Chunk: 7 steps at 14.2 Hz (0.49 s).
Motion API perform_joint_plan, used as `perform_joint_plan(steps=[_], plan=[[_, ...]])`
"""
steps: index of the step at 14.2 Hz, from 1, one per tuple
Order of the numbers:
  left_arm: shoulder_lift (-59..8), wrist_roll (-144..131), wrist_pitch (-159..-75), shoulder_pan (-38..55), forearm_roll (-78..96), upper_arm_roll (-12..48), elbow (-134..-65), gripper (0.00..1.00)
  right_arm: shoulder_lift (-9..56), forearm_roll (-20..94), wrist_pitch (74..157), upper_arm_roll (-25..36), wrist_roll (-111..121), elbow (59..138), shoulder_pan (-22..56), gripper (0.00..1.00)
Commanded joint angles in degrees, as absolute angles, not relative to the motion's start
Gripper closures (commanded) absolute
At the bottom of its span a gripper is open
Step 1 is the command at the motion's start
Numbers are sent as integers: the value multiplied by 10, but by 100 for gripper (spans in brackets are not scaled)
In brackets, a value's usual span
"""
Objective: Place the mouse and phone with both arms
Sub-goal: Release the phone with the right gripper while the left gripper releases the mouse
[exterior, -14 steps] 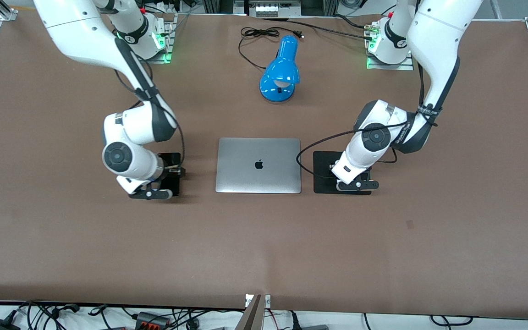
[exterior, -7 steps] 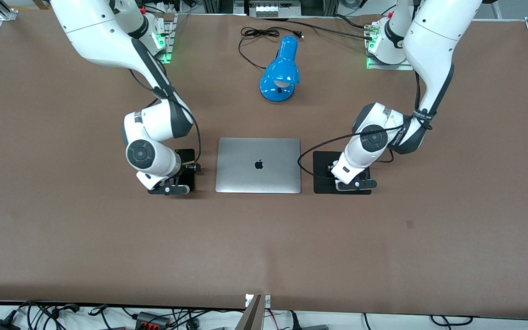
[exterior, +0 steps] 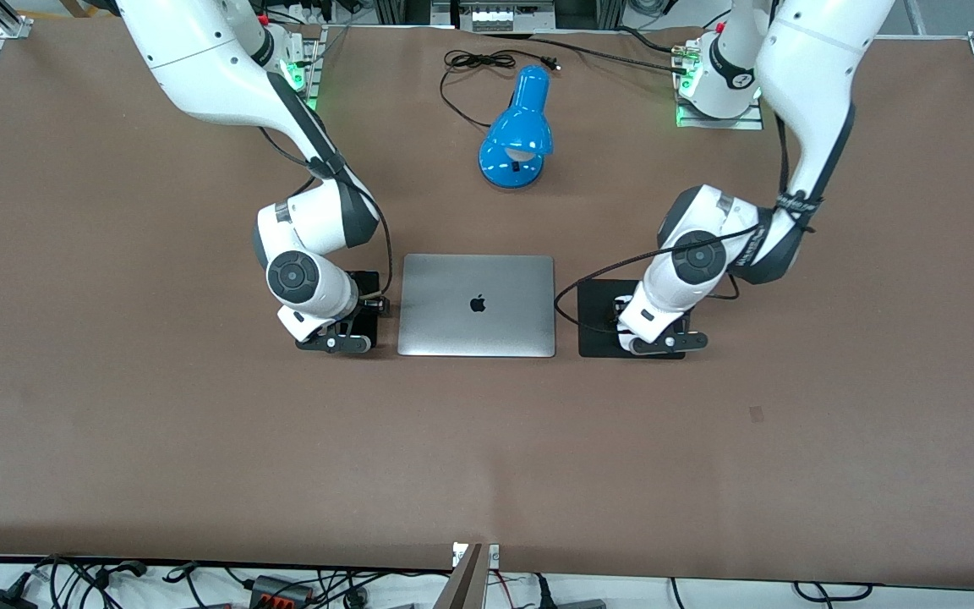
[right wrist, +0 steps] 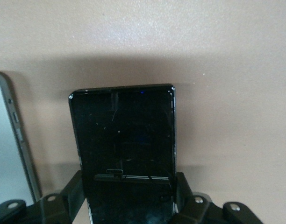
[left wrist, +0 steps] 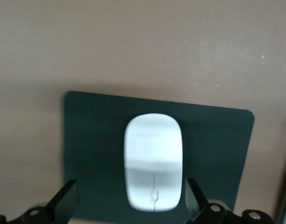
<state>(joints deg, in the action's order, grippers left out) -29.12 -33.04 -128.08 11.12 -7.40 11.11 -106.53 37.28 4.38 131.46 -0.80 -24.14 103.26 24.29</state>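
Note:
The white mouse (left wrist: 153, 158) lies on the square black mat (left wrist: 91, 140), beside the closed laptop (exterior: 477, 304) toward the left arm's end. My left gripper (left wrist: 129, 186) is open, with its fingers apart on either side of the mouse. In the front view it (exterior: 654, 334) is over the mat (exterior: 597, 321) and hides the mouse. My right gripper (right wrist: 130, 179) is shut on the edges of the black phone (right wrist: 124, 130). It (exterior: 339, 326) holds the phone (exterior: 366, 281) low over the table, right beside the laptop toward the right arm's end.
A blue desk lamp (exterior: 519, 135) lies farther from the front camera than the laptop, with its black cord (exterior: 474, 63) coiled near the bases. The laptop's edge (right wrist: 7, 140) shows beside the phone in the right wrist view. Brown table surface surrounds everything.
My right gripper has carried the phone sideways toward the laptop, and it is now close beside it. My left gripper has shifted only slightly over the mat.

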Motion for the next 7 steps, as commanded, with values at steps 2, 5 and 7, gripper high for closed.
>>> perform_joint_plan(steps=[2, 5, 7], plan=[[-286, -333, -1110, 96, -91, 108, -952, 0, 353, 53, 1314, -5, -257, 1034, 250, 0], [-275, -295, -1081, 76, -100, 109, -931, 0, 297, 52, 1290, -2, -249, 1027, 244, 0], [-270, -239, -1022, 54, -100, 109, -883, 0, 266, 44, 1254, 1, -243, 1006, 234, 0]])
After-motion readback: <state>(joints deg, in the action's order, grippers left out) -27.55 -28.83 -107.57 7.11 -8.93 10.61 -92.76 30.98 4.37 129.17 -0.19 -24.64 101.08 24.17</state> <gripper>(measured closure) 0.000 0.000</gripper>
